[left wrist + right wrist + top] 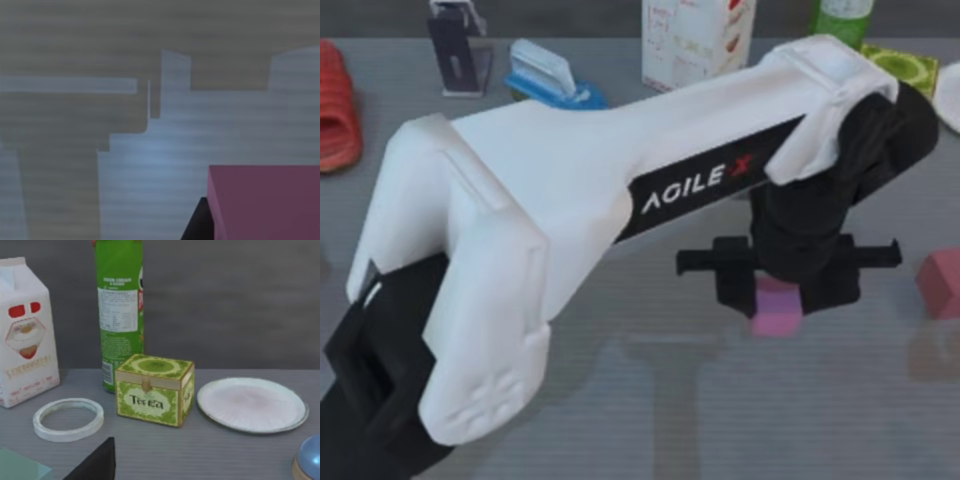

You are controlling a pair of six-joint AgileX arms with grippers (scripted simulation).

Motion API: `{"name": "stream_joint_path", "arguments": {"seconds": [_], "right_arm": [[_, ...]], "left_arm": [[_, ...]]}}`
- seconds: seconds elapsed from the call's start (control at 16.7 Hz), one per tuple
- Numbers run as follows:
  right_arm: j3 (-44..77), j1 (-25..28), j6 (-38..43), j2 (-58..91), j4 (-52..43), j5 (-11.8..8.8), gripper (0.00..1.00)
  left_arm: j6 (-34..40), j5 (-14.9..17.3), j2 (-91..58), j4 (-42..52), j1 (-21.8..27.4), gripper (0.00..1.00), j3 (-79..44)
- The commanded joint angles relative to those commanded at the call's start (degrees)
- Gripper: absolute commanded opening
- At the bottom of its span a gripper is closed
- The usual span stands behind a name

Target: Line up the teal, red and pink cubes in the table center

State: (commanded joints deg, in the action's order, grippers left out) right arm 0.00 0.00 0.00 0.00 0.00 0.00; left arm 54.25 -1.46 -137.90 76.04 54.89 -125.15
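Your left arm (550,210) hides much table (720,420); its gripper (778,292) clamps one half-hidden pink cube (777,312). One red cube (940,284) is cut off right.

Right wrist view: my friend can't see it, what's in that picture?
A green-yellow tea box sits mid-table, with a white tape ring on one side and a white plate on the other. Behind stand a milk carton and a tall green can.
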Motion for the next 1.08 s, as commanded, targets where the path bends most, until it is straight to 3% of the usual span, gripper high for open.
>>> {"name": "stream_joint_path", "arguments": {"seconds": [0.24,0.54,1.08], "right_arm": [[0.0,0.0,0.0,0.0,0.0,0.0,1.00],[0.0,0.0,0.0,0.0,0.0,0.0,1.00],[0.0,0.0,0.0,0.0,0.0,0.0,1.00]], "left_arm": [[0.0,0.0,-0.7,-9.0,-0.1,0.00,8.2],[0.0,0.0,-1.0,-10.7,0.0,0.00,9.8],[0.0,0.0,-1.0,-10.7,0.0,0.68,9.8]]}}
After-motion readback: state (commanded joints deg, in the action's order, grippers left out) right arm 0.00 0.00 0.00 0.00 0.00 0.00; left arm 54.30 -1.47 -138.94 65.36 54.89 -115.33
